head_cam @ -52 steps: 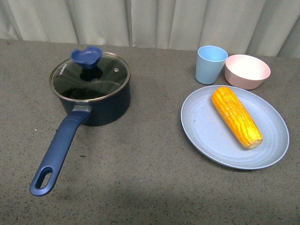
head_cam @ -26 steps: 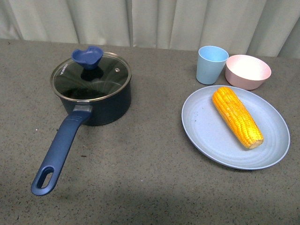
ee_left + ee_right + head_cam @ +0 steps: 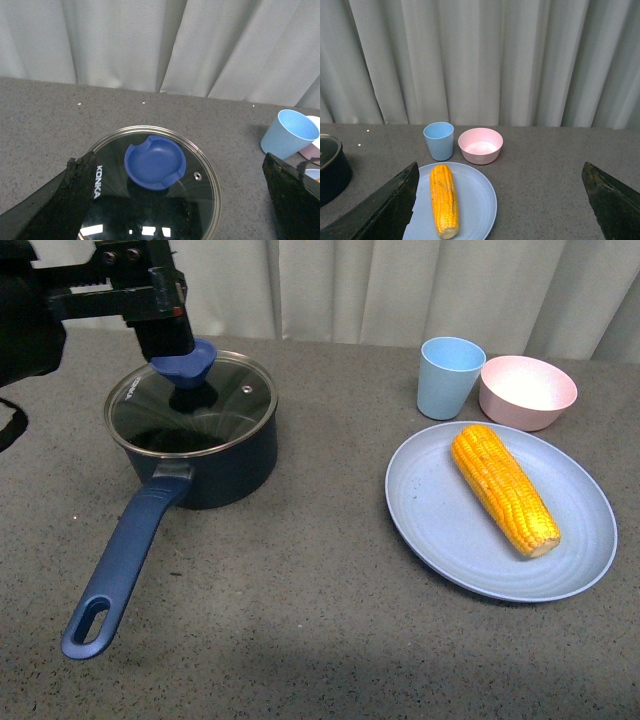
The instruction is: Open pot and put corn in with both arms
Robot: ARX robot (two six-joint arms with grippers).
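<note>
Pot [image 3: 218,455] sits in the far-left part of the bench [image 3: 300,620]. Its long blue handle [image 3: 125,555] runs toward the near-left corner. Glass lid [image 3: 235,400] is seated on the rim, closed, with the blue knob [image 3: 186,364] at its centre.

Left gripper [image 3: 175,159] is over the lid. In the left wrist view its two fingers [image 3: 60,200] stand wide apart, one on each side of the knob, and neither touches it. It has hold of nothing. In the front view one finger overlaps the far-left side of the knob, so I cannot tell from there how high the claw is above the glass.

Corn [image 3: 503,488] lies on the grey-blue plate [image 3: 440,530] toward the right edge of the bench. It lies at a slant, with its cut end toward the near-right corner. Nothing touches it.

Right gripper [image 3: 500,165] is out of the front view. In its own wrist view the fingers are spread fully with nothing between them. The corn and plate are ahead of it and apart from it.

Light blue cup [image 3: 448,377] and pink bowl [image 3: 527,392] stand side by side just beyond the plate, near the far edge. A pale curtain [image 3: 400,285] hangs behind the bench.
</note>
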